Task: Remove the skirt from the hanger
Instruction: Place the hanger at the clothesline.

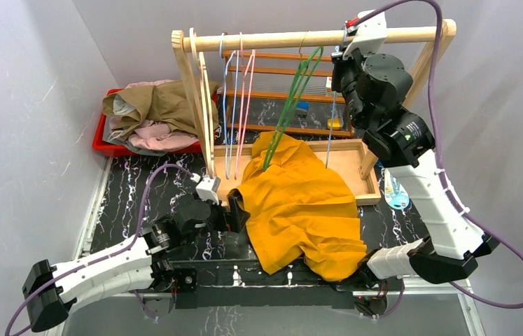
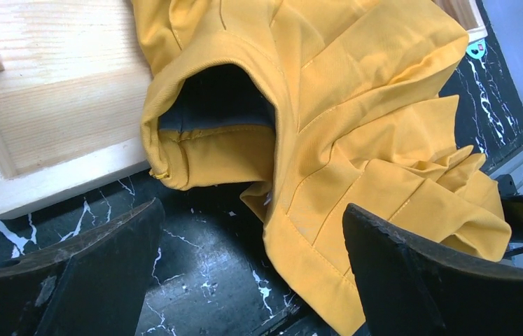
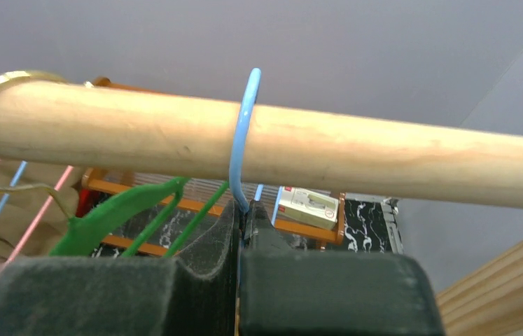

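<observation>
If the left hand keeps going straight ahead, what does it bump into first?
Most likely the yellow skirt, crumpled right ahead of the open left hand. Only bare black table lies between; depth is hard to judge.

This looks like a robotics lab test cell. Plain grey partition walls [image 1: 27,84] box in a black marble-patterned table [image 1: 132,196]. A left arm [image 1: 104,269] and a right arm [image 1: 430,203] are bolted at its near edge, trailing purple cables [image 1: 517,259]. A small wooden rack [image 1: 279,38] and a red bin [image 1: 101,145] of clothes stand behind.

Yellow skirt [image 1: 297,203] heaped loose, blue hanger [image 3: 243,140] hooked
</observation>
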You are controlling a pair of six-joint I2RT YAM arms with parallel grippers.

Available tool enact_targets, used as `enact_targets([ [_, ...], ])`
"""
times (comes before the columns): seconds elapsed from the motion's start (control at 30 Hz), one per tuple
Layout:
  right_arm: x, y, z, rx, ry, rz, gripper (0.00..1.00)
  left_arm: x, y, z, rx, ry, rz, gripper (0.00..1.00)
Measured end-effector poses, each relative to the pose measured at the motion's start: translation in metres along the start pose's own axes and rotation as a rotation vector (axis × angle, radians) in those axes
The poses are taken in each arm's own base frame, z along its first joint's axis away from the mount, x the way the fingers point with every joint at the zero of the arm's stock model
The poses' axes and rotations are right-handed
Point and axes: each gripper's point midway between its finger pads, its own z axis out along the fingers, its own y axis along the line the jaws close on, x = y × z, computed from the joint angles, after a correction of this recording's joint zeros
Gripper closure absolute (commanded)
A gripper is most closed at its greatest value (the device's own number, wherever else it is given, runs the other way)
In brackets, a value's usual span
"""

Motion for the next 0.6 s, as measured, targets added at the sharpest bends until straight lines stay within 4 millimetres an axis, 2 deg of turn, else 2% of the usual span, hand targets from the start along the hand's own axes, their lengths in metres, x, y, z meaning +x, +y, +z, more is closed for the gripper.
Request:
enact_targets([
  [0.1,0.015,-0.003,0.002,0.032,0.029,-0.015,1.00,-0.005,-0.001,-0.006,-0.009,0.009,0.004,0.02],
  [0.3,0.017,-0.006,0.000,0.045,0.006,0.020,1.00,0.005,-0.010,-0.002,0.027,0.056,-0.022,0.02],
  [0.47,0.018,-0.003,-0.010,-0.001,-0.031,0.069,0.71,0.026,-0.014,0.009,0.074,0.079,-0.128,0.02],
  [0.6,0.035,-0.005,-0.025,-0.032,0.007,0.066,0.49,0.050,-0.012,0.023,0.068,0.138,-0.187,0.02],
])
